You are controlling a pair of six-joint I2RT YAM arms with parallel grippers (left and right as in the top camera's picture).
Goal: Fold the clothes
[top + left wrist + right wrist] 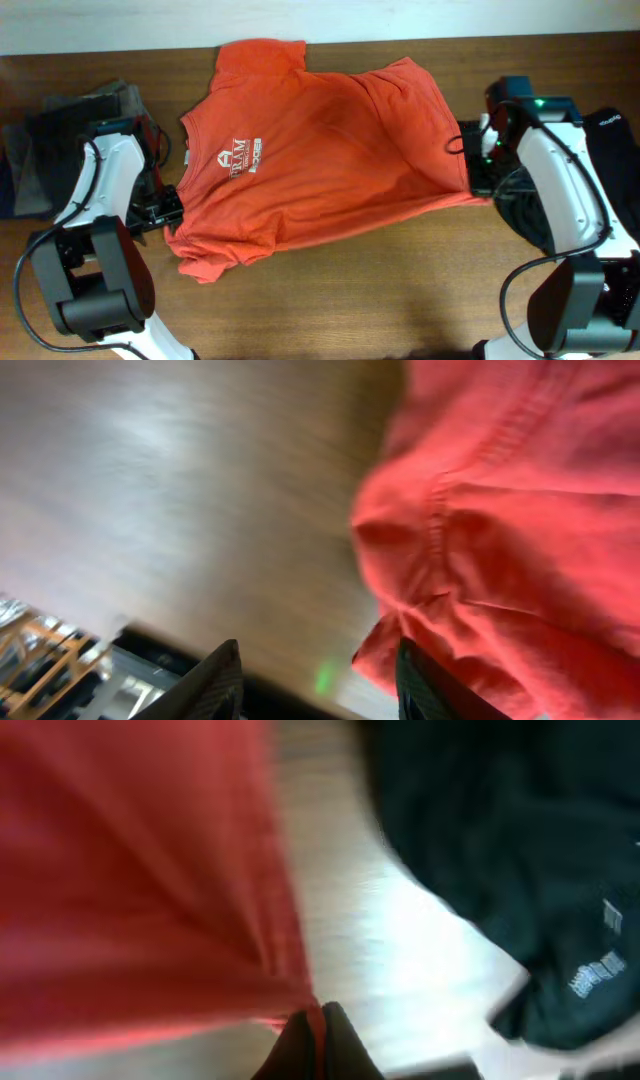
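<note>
An orange-red T-shirt (310, 150) with white lettering lies spread across the wooden table, collar toward the left. My left gripper (168, 208) sits at the shirt's left edge near a sleeve; in the left wrist view its jaws (318, 678) stand open with bare table between them, and the bunched shirt cloth (500, 530) lies beside the right finger (425, 685). My right gripper (480, 180) is shut on the shirt's right edge (314, 1012), pulling the cloth (130, 870) taut. A black garment (500, 850) lies to the right.
A dark pile of clothes (60, 130) sits at the far left of the table. Black fabric (610, 140) lies at the right edge behind the right arm. Bare wood shows along the table's front (350, 300).
</note>
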